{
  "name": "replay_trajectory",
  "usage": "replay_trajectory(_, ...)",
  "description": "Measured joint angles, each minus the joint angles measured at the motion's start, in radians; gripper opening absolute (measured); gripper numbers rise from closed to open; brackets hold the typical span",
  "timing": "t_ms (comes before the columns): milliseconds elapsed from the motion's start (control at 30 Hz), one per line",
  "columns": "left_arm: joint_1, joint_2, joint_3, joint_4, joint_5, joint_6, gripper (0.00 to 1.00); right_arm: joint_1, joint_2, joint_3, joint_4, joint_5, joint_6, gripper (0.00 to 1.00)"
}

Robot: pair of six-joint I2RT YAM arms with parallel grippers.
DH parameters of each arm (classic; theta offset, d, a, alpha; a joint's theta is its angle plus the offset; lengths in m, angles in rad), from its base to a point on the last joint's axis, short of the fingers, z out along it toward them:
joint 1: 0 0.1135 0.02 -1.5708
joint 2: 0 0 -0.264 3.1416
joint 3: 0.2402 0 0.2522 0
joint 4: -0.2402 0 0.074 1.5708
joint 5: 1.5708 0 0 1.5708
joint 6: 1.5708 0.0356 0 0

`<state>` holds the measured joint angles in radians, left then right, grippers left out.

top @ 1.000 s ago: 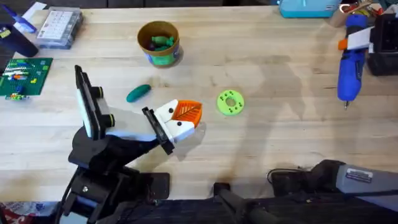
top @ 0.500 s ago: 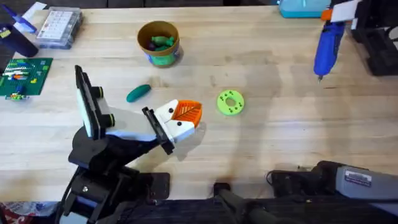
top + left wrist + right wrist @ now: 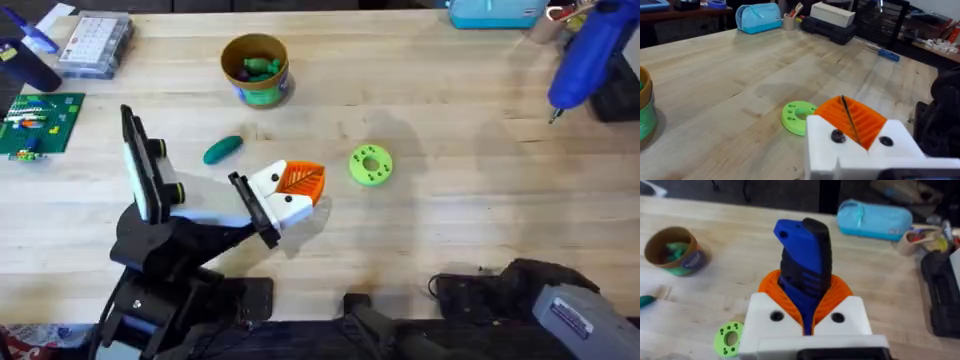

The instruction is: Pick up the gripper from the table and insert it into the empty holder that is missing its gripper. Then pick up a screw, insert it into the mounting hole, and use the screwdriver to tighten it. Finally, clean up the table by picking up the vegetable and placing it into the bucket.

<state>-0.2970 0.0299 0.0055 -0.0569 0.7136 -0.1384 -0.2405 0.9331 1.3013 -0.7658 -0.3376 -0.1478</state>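
Right gripper (image 3: 807, 317) clamped around the blue screwdriver (image 3: 585, 52), held above the counter (image 3: 450, 200) at its far right corner, tip pointing down. Left gripper (image 3: 290, 190) resting near the counter's middle, just beside the lime-green disc (image 3: 370, 165); closed. Vegetable (image 3: 222, 149) lying between that gripper and the bucket (image 3: 255, 68).

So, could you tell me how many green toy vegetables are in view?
2: one vegetable lies on the table left of the orange gripper; another sits inside the bucket, which may hide more.

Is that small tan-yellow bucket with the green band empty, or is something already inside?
Not empty. The small tan-yellow bucket holds green pieces at its bottom, seen from overhead and the right wrist view.
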Motion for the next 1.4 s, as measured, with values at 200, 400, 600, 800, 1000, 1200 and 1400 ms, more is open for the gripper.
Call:
replay_trajectory(200, 0.0, 0.0, 0.0, 0.0, 0.0, 0.0, 0.014, 0.0, -0.125, -0.079, -0.012, -0.018, 0.031, 0.051)
replay_trajectory(400, 0.0, 0.0, 0.0, 0.0, 0.0, 0.0, 0.014, 0.0, -0.168, -0.171, -0.01, -0.138, 0.069, 0.051)
replay_trajectory(600, 0.0, 0.0, 0.0, 0.0, 0.0, 0.0, 0.014, 0.001, -0.165, -0.262, 0.054, -0.285, 0.105, 0.051)
replay_trajectory(800, 0.0, 0.0, 0.0, 0.0, 0.0, 0.0, 0.014, 0.032, -0.165, -0.302, 0.104, -0.353, 0.12, 0.051)
replay_trajectory(1000, 0.0, 0.0, 0.0, 0.0, 0.0, 0.0, 0.014, 0.11, -0.163, -0.319, 0.15, -0.37, 0.123, 0.051)
replay_trajectory(1200, 0.0, 0.0, 0.0, 0.0, 0.0, 0.0, 0.014, 0.259, -0.126, -0.321, 0.228, -0.377, 0.129, 0.051)
replay_trajectory(1400, 0.0, 0.0, 0.0, 0.0, 0.0, 0.0, 0.014, 0.406, -0.069, -0.323, 0.344, -0.383, 0.165, 0.051)
